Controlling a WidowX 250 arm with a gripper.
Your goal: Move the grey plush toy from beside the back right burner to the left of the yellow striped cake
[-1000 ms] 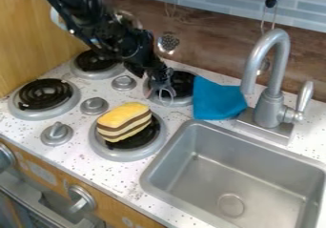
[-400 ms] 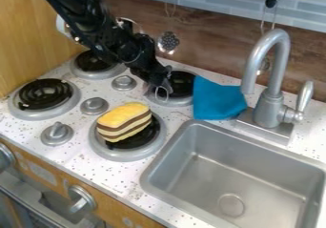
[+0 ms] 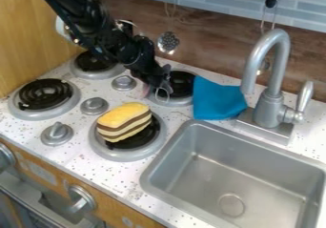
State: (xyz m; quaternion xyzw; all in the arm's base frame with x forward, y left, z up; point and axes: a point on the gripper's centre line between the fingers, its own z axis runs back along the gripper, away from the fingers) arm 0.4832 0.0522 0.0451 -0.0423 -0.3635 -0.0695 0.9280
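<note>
End effector point(image 3: 161, 91): black, angled down over the edge of the far burner point(image 3: 183, 84); how wide it stands, and whether it has hold of anything, cannot be told.
Layered cake point(image 3: 124, 115): one toy piece, yellow top, brown and cream stripes; set on the near burner point(image 3: 127, 156), near the end effector.
Cake, handling: judged light, soft, foam-like, with modest friction; likely to dent under a hard squeeze rather than break.
Cake, hold: across the long striped sides, at mid-length, below the rounded top edge.
Blue cloth point(image 3: 218, 99): on the tabletop point(image 3: 96, 167), between far burner and faucet point(image 3: 270, 108); judged limp and very light, best pinched at a raised fold.
</note>
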